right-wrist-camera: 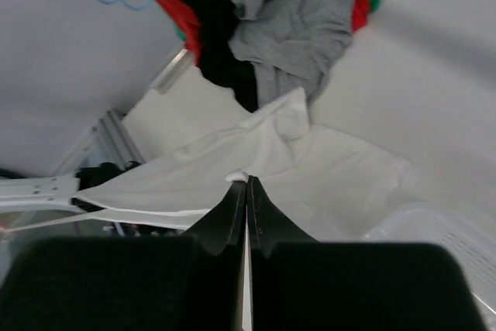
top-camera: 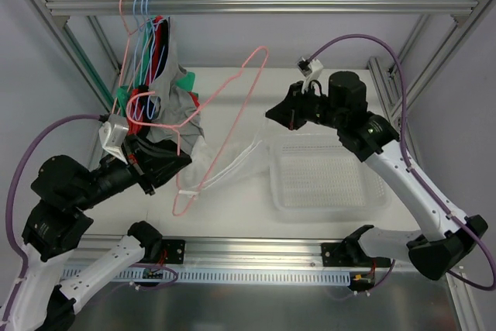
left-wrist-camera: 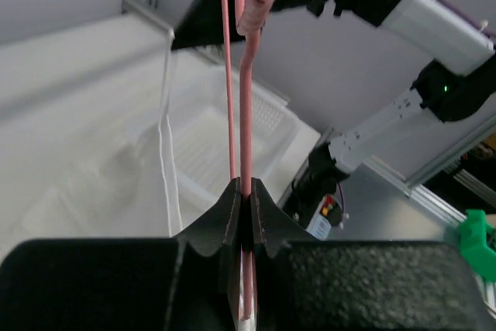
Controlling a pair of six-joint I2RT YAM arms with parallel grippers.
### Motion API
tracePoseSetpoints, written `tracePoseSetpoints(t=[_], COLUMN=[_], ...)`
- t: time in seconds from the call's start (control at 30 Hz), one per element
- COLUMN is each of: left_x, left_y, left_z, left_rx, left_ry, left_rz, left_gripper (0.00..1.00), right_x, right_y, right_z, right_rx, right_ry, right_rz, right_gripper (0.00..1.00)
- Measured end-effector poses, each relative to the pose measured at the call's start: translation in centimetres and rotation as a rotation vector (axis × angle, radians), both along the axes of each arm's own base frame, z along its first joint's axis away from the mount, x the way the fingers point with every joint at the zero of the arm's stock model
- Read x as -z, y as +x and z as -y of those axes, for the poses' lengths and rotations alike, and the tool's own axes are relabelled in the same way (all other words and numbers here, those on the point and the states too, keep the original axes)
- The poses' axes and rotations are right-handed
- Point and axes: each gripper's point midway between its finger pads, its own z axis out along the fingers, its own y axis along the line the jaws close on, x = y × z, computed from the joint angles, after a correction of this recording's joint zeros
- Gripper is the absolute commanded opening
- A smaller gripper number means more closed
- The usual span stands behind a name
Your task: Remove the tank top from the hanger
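white tabletop (top-camera: pixel 232 222) inside an aluminium frame, with a crowded rail of spare clothes (top-camera: pixel 167 75) in the upper left of the top view and a clear plastic bin (top-camera: pixel 329 205) at centre right.

the left gripper (left-wrist-camera: pixel 245 187) is clamped tight on the wire of the pink hanger (left-wrist-camera: pixel 246 114), which slants through the middle of the top view. the right gripper (right-wrist-camera: pixel 246 184) is pinched closed on a fold of the white tank top (right-wrist-camera: pixel 256 153). the cloth stretches from that pinch back down toward the lower left, over the hanger's lower part. whether a strap is looped on the wire there is hard to tell, as the fabric is thin and pale against the table.

judging by this, the step in hand is pulling the garment free. to do it well, the left arm should act as a fixed anchor and hold the hanger rigid. the right arm should draw the cloth along the hanger's arm and off its end, not straight across the wire, where a strap would catch. a slow, steady pull toward the right of the frame suits this light fabric. a thin pinch may slip if jerked, and a snag would drag the hanger in the left grip.
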Motion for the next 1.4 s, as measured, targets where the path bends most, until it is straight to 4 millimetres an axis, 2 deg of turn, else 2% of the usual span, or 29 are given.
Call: tracePoseSetpoints(t=[0.13, 0.23, 0.3, 0.37, 0.4, 0.43, 0.5, 0.53, 0.67, 0.8, 0.9, 1.1, 1.17, 1.23, 1.4], left_x=[-3.8, -5.1, -5.9, -6.9, -7.0, -7.0, -6.9, -7.0, -7.6, -5.6, -2.3, 7.5, 8.7, 8.1, 1.8], left_y=[2.4, 5.3, 7.5, 9.5, 10.5, 11.3, 12.3, 12.5, 11.3, 8.8, 7.6, 7.7, 8.4, 10.0, 17.6], left_z=[1.1, 2.4, 3.5, 4.6, 5.0, 5.3, 5.4, 5.1, 2.2, -0.5, -2.0, -3.9, -4.3, -4.4, -2.5], left_rx=[-0.027, -0.063, -0.086, -0.101, -0.112, -0.123, -0.155, -0.174, -0.273, -0.318, -0.346, -0.431, -0.465, -0.512, -0.642], left_ry=[-0.137, -0.205, -0.228, -0.246, -0.245, -0.241, -0.23, -0.227, -0.212, -0.157, -0.075, 0.206, 0.296, 0.387, 0.467], left_rz=[0.198, 0.3, 0.343, 0.385, 0.398, 0.408, 0.422, 0.425, 0.403, 0.331, 0.225, -0.114, -0.188, -0.239, -0.19], left_gripper=[0.0, 0.0, 0.0, 0.0, 0.0, 0.0, 0.0, 0.0, 0.0, 0.0, 0.0, 0.0, 0.0, 0.0, 0.0], right_x=[-2.9, -4.2, -3.3, -1.2, -0.1, 0.8, 3.0, 4.0, 7.2, 9.5, 9.9, 10.3, 10.5, 10.7, 10.9], right_y=[-4.0, -8.8, -11.9, -14.3, -15.0, -15.3, -15.3, -15.4, -14.9, -14.4, -13.9, -13.3, -13.1, -12.9, -12.7], right_z=[-1.6, -4.1, -5.3, -5.9, -6.0, -6.1, -5.7, -5.6, -5.1, -4.7, -4.7, -4.6, -4.9, -5.1, -5.2], right_rx=[-0.135, -0.302, -0.396, -0.446, -0.451, -0.443, -0.398, -0.381, -0.313, -0.262, -0.236, -0.21, -0.206, -0.204, -0.198], right_ry=[0.156, 0.258, 0.291, 0.27, 0.251, 0.232, 0.185, 0.166, 0.094, 0.035, 0.02, 0.002, -0.008, -0.017, -0.027], right_rz=[0.006, 0.011, -0.018, -0.066, -0.084, -0.096, -0.114, -0.121, -0.131, -0.155, -0.148, -0.139, -0.145, -0.152, -0.158], right_gripper=[0.0, 0.0, 0.0, 0.04, 0.16, 0.48, 0.77, 0.98, 0.99, 0.99, 0.99, 0.99, 0.99, 0.99, 0.99])
